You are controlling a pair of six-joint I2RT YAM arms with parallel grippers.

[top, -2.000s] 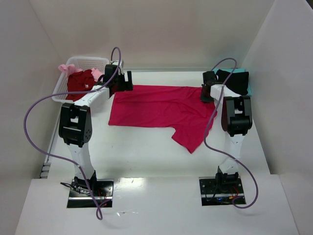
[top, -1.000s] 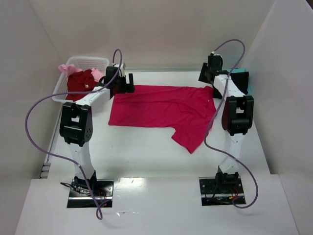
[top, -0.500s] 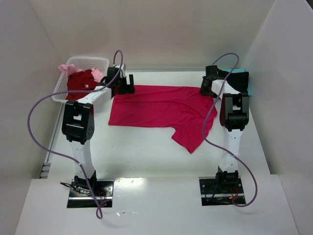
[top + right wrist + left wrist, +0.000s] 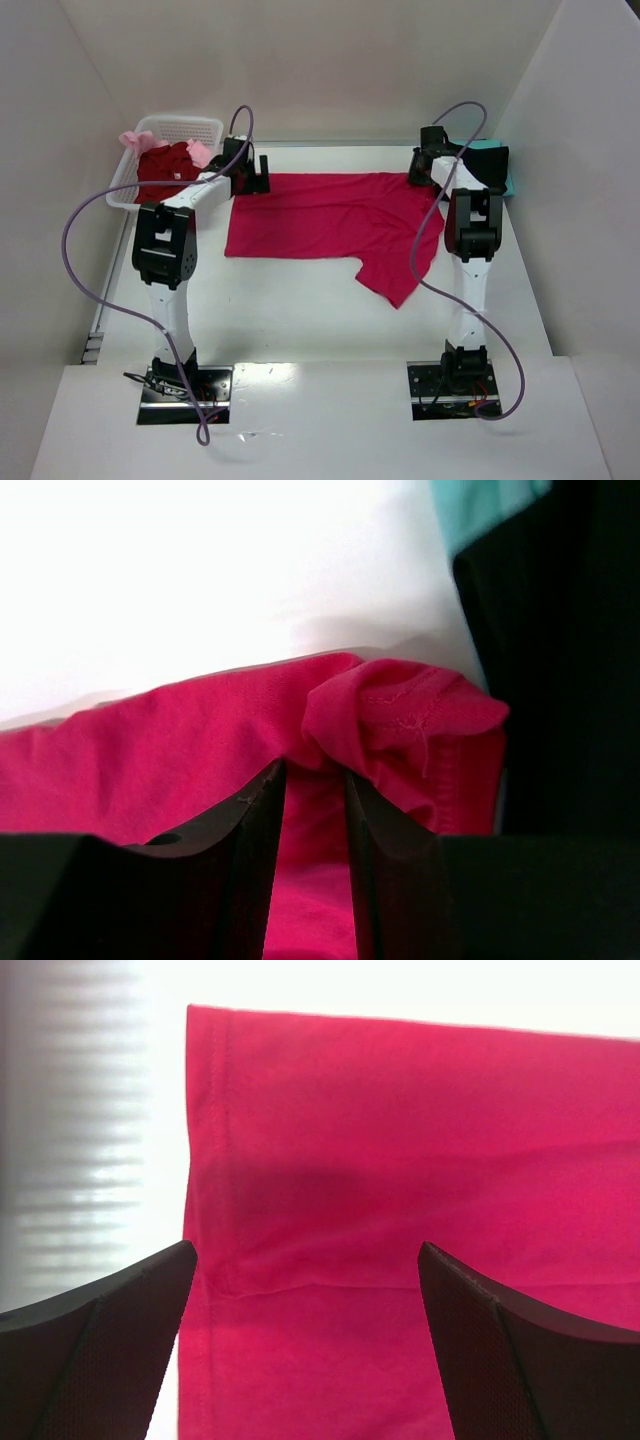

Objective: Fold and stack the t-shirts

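- At the far edge of the pink shirt (image 4: pixel 320 215), both arms sit over a corner each: left gripper (image 4: pixel 250 178) over the far-left one, right gripper (image 4: pixel 424 172) at the far-right one.
- Shirt lies flat on the table (image 4: pixel 300 310), long axis running left–right. One sleeve hangs out toward the near-right of its body.
- Left jaws are spread wide, nothing between them but air. In the wrist view the shirt's left hem runs just inside the left finger, w/ the far-left corner ahead of the tips. So cloth is straight below and fwd of the jaws.
- Right jaws are drawn close together, pink cloth filling the narrow gap and a bunched fold just past the tips. Looks to me like they're opening over that far-right corner.
- My read: neither side has its corner yet. Left needs to drop and both need to close on their corners before the far edge can be lifted evenly.
- Room: plenty of bare table near-side of the shirt, so a fold toward the arm bases has space.
- Tight spots: basket (image 4: pixel 180 125) just left of the shirt's far-left corner, and black shirt (image 4: pixel 490 170) on a teal shirt (image 4: pixel 492 146) just right of the far-right corner, prob. close enough to snag.
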